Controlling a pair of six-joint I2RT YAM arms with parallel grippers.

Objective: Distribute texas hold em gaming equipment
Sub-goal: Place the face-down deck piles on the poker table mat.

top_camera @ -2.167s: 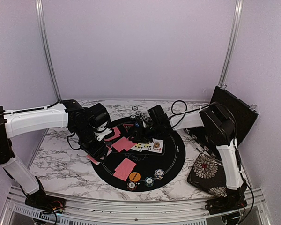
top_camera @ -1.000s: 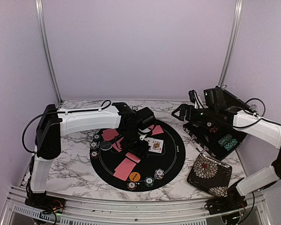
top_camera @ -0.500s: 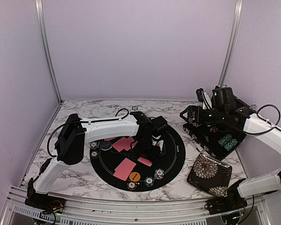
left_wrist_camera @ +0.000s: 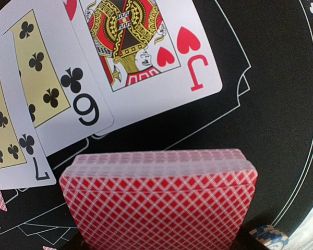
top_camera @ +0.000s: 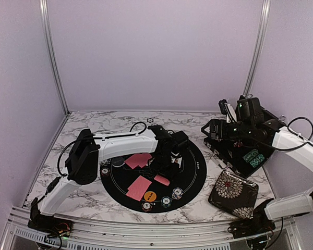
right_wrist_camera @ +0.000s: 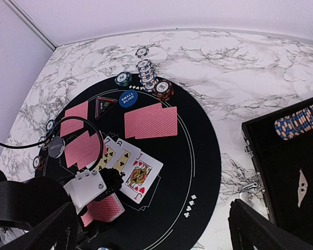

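While the right gripper (right_wrist_camera: 151, 229) is spread wide, empty, the card deck (left_wrist_camera: 159, 200) is clamped in the left gripper (top_camera: 166, 164) above face-up cards (left_wrist_camera: 141, 47).

left jaws crossed mat (top_camera: 193, 174), right jaws withdrawn

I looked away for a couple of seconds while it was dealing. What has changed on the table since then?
The left pincer, clamped on the red-backed deck, swung right from the left side of the mat to the face-up cards. The right pincer, open and empty, pulled back from its centre to over the black case. Face-down cards, chips and floral pouch stayed put.
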